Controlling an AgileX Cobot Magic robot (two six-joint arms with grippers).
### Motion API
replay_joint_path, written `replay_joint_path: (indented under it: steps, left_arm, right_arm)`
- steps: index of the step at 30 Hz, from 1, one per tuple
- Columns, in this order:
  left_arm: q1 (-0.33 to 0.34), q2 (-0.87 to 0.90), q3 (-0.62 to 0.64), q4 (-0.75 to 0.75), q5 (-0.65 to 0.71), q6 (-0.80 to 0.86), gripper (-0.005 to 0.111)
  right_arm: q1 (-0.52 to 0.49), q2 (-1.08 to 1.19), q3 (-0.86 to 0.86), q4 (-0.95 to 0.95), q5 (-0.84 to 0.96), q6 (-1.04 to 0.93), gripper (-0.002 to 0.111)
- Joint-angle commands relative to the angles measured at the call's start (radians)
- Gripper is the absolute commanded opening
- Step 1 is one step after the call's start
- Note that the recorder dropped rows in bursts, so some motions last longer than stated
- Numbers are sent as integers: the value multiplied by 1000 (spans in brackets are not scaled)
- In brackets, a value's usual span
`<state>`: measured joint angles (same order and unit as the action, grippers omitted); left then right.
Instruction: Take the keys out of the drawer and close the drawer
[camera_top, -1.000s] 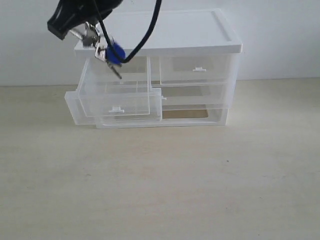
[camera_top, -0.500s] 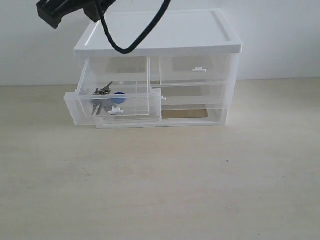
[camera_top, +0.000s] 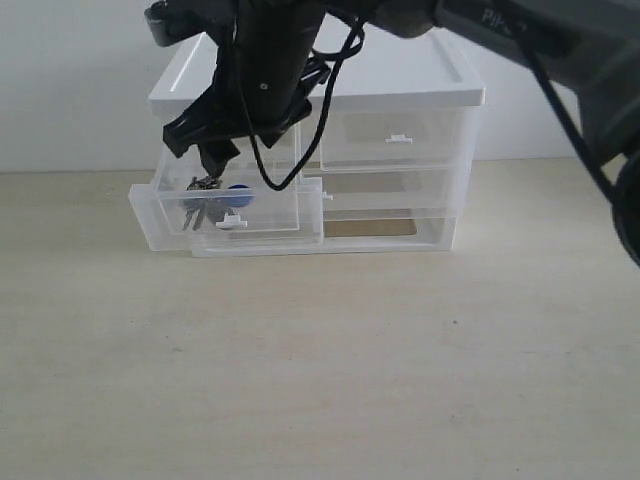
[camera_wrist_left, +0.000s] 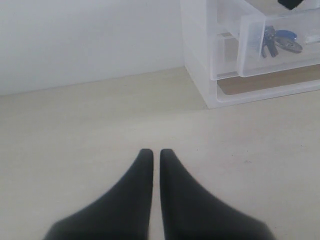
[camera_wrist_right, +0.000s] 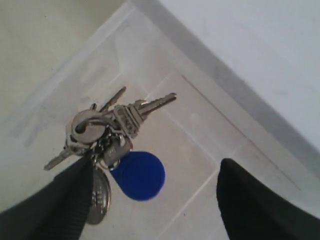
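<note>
While the keys (camera_wrist_right: 107, 145) lie loose on the floor of the open drawer (camera_top: 275, 208), your right gripper (camera_wrist_right: 157, 170) hangs over them with jaws spread wide, and the left gripper (camera_wrist_left: 156, 156) sits pinched together, holding nothing. Expect a light, floppy, slippery bunch; pinch across the ring (camera_wrist_right: 82, 127) or blue tag (camera_wrist_right: 139, 175)

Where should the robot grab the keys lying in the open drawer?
Probably at the metal ring where the keys bunch together, the thickest part. Come straight down into the drawer, whose top is open: they lie flat on its floor with walls all round, and the blue tag looks thin and flat.
</note>
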<state>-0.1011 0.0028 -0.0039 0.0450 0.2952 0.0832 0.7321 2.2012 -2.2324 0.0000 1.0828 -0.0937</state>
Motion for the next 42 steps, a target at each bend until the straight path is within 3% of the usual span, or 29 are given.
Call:
replay_joint_path:
  steps: [1, 19, 22, 25, 26, 34, 42]
  left_arm:
    - [-2, -3, 4, -6, 1, -2, 4]
    - [-2, -3, 4, -6, 1, -2, 4]
    - [-2, -3, 4, -6, 1, -2, 4]
    - [-2, -3, 4, -6, 1, -2, 4]
    - [-2, -3, 4, -6, 1, -2, 4]
    - [-2, -3, 4, -6, 1, -2, 4]
    - [-2, -3, 4, -6, 1, -2, 4]
  right_arm:
    - [-4, 20, -3, 102, -46, -59, 62]
    - [-16, 105, -4, 145, -113, -57, 57]
    - [-16, 105, -4, 132, -115, -63, 44]
    - [-16, 103, -4, 115, -115, -107, 16]
    - [-16, 103, -4, 107, -115, -126, 1]
    - [-16, 86, -26, -142, -76, -24, 0]
    - [-14, 6, -63, -140, -44, -24, 0]
